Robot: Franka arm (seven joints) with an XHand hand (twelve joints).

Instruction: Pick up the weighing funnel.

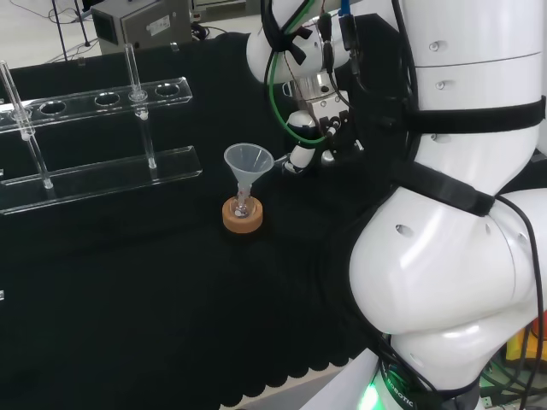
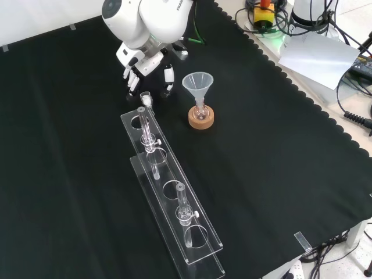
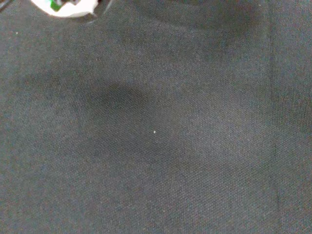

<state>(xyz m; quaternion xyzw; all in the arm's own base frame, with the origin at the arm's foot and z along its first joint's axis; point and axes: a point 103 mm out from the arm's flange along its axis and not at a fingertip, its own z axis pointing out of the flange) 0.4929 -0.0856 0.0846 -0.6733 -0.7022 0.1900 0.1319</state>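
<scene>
**Black cloth, and a hand poised above the small clear piece**

Black cloth covers the whole worktop (image 2: 279, 174), and we see its scalloped edge along the right of the front view. From that view's top the white arm (image 2: 151, 17) reaches in, and the hand (image 2: 142, 61) hangs palm down over the cloth. Its fingers (image 2: 133, 78) point downward, fairly straight and spread apart, with the thumb (image 2: 168, 77) standing off to the right of them. They are curled round nothing that we can see.

Just below the fingertips in the front view, a small clear piece lies on the cloth, and we take it for the weighing funnel (image 2: 146, 98). It sits right at the far end of the clear rack (image 2: 174, 215). We cannot tell whether any fingertip touches it.

To the right of the hand in the front view stands the funnel (image 2: 198, 84), mouth up. Its stem is in a small flask (image 2: 200, 109) on a cork ring (image 2: 201, 119), apart from the hand. The rack runs from near the hand toward the bottom of the view. We make out two clear tubes upright in it, one near the far end (image 2: 142, 125) and one nearer the camera (image 2: 182, 203).

Close up from the wrist we see bare cloth with soft shadows on it
</scene>
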